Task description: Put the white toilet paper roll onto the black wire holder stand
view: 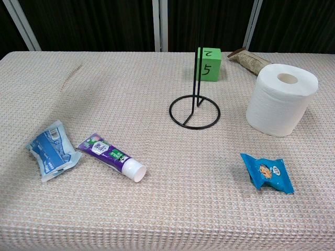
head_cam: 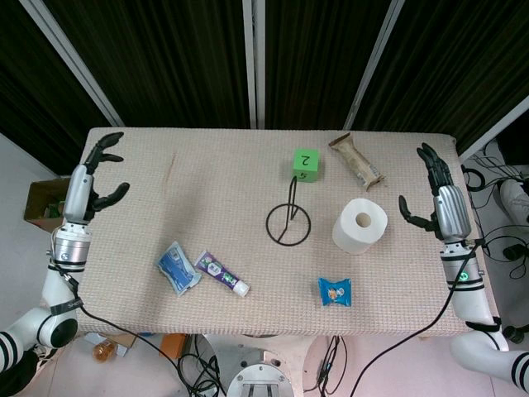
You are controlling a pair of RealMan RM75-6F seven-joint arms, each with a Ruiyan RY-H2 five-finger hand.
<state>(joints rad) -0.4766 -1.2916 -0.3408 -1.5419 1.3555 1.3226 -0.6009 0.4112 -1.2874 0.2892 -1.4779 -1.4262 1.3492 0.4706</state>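
The white toilet paper roll (head_cam: 360, 226) (view: 281, 99) stands on end on the beige cloth, right of centre. The black wire holder stand (head_cam: 288, 222) (view: 195, 107), a ring base with an upright rod, stands just left of the roll, apart from it. My right hand (head_cam: 436, 195) hovers at the table's right edge, fingers spread, holding nothing, a short way right of the roll. At the far left edge my left hand (head_cam: 95, 174) is also spread and empty. Neither hand shows in the chest view.
A green cube (head_cam: 306, 164) (view: 209, 64) marked 2 and 5 sits behind the stand. A brown snack bar (head_cam: 356, 161) lies at the back right. A blue snack packet (head_cam: 335, 291) (view: 268, 172), a toothpaste tube (head_cam: 220, 274) (view: 111, 156) and a blue pouch (head_cam: 178, 268) (view: 51, 149) lie nearer the front.
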